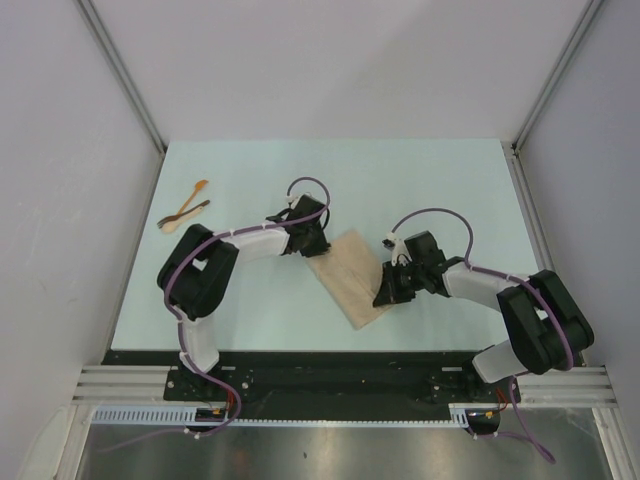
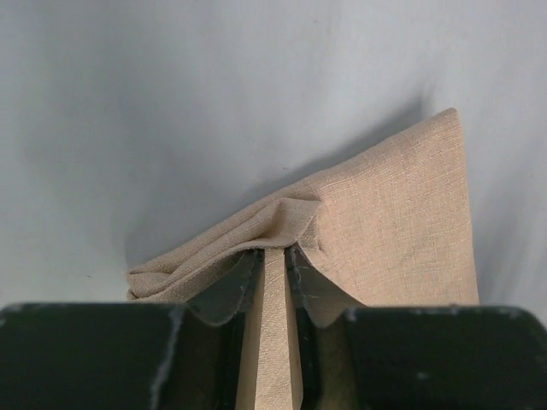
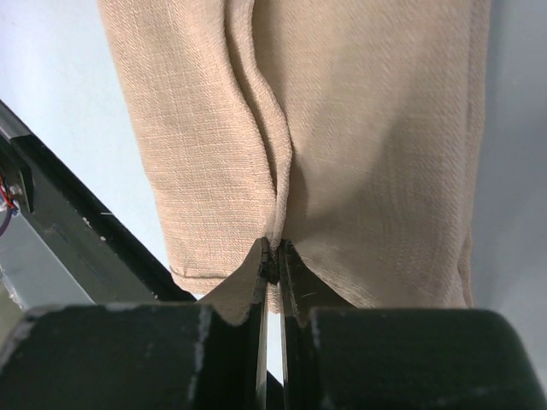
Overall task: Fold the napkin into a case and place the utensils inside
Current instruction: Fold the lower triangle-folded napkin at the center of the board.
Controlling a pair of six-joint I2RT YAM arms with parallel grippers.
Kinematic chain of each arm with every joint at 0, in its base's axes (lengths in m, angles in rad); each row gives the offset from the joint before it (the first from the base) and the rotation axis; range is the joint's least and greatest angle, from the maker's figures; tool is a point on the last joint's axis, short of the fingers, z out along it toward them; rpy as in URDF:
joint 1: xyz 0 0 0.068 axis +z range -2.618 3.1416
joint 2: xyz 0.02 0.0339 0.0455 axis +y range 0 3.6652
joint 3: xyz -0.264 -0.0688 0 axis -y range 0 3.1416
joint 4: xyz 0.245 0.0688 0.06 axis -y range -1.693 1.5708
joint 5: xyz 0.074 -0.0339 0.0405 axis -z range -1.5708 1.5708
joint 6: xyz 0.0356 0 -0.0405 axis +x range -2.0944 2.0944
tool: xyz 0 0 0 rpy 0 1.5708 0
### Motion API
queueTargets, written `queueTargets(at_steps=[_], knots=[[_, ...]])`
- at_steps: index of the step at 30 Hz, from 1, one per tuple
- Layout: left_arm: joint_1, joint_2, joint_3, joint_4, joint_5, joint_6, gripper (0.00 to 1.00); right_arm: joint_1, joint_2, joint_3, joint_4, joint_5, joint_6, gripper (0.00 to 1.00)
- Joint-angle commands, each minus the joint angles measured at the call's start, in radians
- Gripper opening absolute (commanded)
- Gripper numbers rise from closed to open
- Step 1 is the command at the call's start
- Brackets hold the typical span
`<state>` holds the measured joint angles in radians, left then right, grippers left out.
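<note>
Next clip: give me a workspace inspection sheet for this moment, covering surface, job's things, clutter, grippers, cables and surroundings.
Surface: pale blue table, flat, no stains seen.
Job's things: napkin folded to a narrow rectangle, lying diagonally at centre; utensils crossed at the far left, well apart from it, not inside.
Clutter: nothing seen.
Grippers: left gripper pinches a raised fold of the napkin; right gripper is shut on its opposite edge.
Cables: purple cables, one along each arm, arching above the wrist.
Surroundings: plain grey walls, metal rail at the near edge.
</note>
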<state>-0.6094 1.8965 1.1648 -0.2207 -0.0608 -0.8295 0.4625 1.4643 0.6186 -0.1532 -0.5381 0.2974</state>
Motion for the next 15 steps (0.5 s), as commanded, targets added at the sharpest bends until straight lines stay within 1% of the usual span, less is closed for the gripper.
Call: queueTargets(at_steps=[1, 8, 10, 13, 14, 15], knots=[[0.008, -0.045, -0.045, 0.009, -0.094, -0.033, 0.2, -0.019, -0.007, -0.005, 0.007, 0.018, -0.026, 0.0], [0.008, -0.079, -0.066, 0.034, -0.109, -0.016, 0.18, -0.025, -0.015, 0.006, -0.006, 0.041, -0.027, 0.0], [0.01, -0.082, -0.068, 0.041, -0.108, -0.016, 0.18, -0.027, -0.007, 0.009, -0.02, 0.047, -0.029, 0.01], [0.01, -0.085, -0.062, 0.055, -0.077, 0.003, 0.19, -0.028, -0.002, 0.012, -0.028, 0.043, -0.029, 0.08], [0.007, -0.089, -0.06, 0.06, -0.05, 0.006, 0.2, -0.028, -0.008, 0.016, -0.029, 0.043, -0.027, 0.15], [0.007, -0.099, -0.057, 0.058, -0.044, 0.009, 0.2, -0.028, -0.016, 0.021, -0.031, 0.044, -0.026, 0.19]])
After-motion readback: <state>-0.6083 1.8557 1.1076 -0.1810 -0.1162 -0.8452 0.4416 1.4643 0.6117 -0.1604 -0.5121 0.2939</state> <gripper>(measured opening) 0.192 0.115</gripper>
